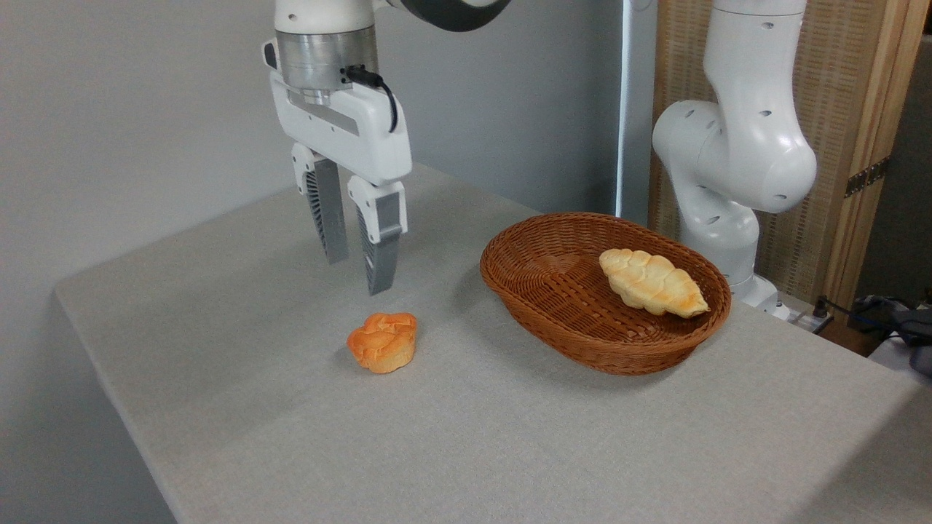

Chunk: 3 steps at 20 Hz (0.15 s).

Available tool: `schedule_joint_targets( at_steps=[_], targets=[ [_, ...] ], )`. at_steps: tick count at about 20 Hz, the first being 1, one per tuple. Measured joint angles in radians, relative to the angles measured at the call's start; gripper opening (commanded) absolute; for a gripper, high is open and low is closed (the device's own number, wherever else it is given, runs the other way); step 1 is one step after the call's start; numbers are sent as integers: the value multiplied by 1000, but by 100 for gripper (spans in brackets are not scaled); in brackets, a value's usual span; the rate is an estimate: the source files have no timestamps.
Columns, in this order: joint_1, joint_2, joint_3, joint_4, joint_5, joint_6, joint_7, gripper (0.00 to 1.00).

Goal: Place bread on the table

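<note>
on the grey cloth surface (pixel 510 451), left of the wicker basket (pixel 542 327), the bread (pixel 382 342) sits upright and free, touching nothing but the cloth. placement appears complete; only the retreat of the arm is left.

risks from this state:
- a downward move of the hand (pixel 357 273) could strike the bun and roll or push it toward the left edge of the surface. cause: the fingertips hang above and slightly behind it, though well clear.
- a retreat path swung to the right could clip the basket rim and shift the basket, which holds a pale braided loaf (pixel 653 282). cause: the basket stands near the bun.
- the bun is probably soft and light, so slight contact would likely displace it.

pose: the hand points straight down from the wrist flange, above the surface. its two fingers are fully spread and hold nothing. the near finger (pixel 382 251) reaches lower in the picture than the far one.
</note>
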Motion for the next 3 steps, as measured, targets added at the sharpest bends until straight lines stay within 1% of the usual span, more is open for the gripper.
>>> schedule_joint_targets(
  at_steps=[3],
  targets=[
    [0,-2,11,5,0,-27,1,100]
  ],
)
